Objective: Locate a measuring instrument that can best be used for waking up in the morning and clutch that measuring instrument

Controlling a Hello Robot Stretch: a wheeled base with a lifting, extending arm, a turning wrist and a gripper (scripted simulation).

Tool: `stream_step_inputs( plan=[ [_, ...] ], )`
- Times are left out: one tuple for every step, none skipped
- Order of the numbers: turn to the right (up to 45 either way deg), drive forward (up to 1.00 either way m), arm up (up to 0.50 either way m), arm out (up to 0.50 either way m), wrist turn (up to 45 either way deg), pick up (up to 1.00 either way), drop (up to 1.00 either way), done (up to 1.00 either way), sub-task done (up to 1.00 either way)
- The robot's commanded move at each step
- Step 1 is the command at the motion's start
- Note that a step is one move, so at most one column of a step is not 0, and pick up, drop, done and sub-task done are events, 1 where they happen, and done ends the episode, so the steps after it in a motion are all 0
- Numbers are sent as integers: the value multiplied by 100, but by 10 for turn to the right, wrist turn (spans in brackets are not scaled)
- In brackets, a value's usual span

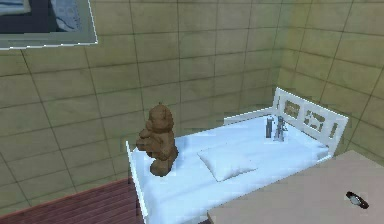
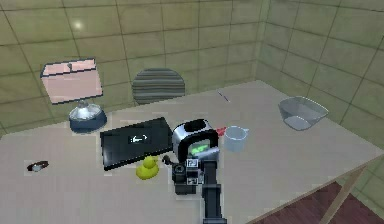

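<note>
Arm side view, on the worktop [image 2: 300,165], from frame left: pink-shaded lamp [image 2: 72,82], dark flat slab [image 2: 135,146], yellow duck [image 2: 148,168]. At centre, black-and-white box with a green face [image 2: 192,137], seemingly the clock, standing just above the end effector [image 2: 180,172]; holding something or not, impossible to tell. Further right: cup [image 2: 236,137], clear bowl [image 2: 303,112].

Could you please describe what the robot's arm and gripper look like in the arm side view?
The arm is a dark bar with a square section. At its far end sit small white squares with black marks. Beside them, the gripper has a compact dark body with thin fingers.
</note>
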Motion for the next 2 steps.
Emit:
stream_step_inputs(
  plan=[
    [0,0,10,0,0,0,0,0,0],
    [0,0,0,0,0,0,0,100,0]
  ],
)
